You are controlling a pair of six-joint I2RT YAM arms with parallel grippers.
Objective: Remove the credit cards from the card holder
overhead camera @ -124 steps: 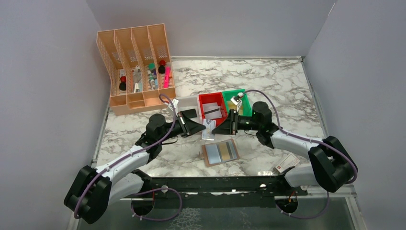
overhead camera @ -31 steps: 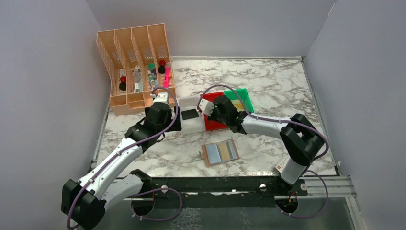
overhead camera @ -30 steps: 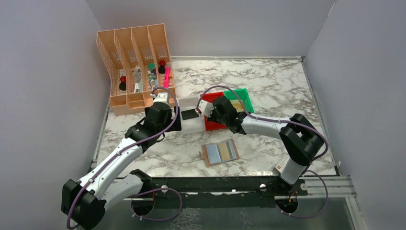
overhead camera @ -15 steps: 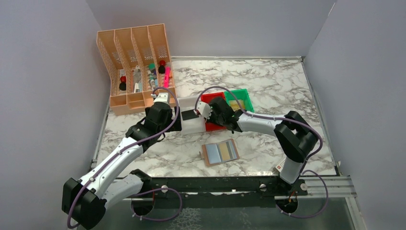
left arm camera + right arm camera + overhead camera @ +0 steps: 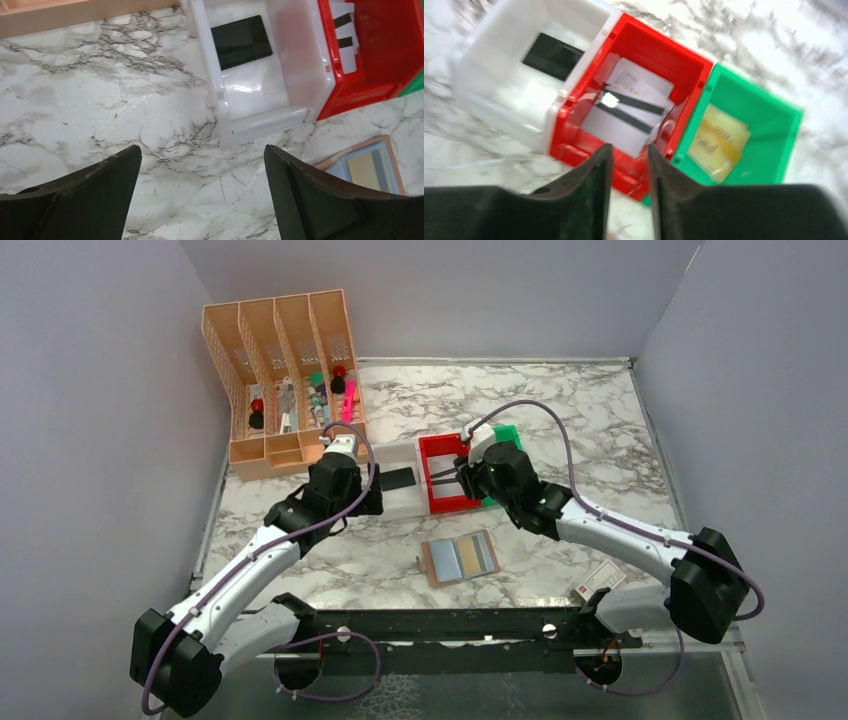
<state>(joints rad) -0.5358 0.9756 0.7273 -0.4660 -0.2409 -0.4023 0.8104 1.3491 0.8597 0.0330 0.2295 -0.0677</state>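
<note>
Plain lavender-grey walls (image 5: 100,390) enclose a white marble-patterned table (image 5: 590,420) (grey veins throughout), evenly lit.

Two white arms with black joints
A purple cable (image 5: 530,403) runs along the left arm (image 5: 250,560) and the right arm (image 5: 620,532); the left gripper (image 5: 200,150) and the right gripper (image 5: 629,147) are black.

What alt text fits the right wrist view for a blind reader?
Three small bins sit side by side: a white bin holding a black card, a red bin holding white striped cards, a green bin holding gold cards. The right gripper hangs over the red bin's near edge, jaws slightly apart and empty.
</note>
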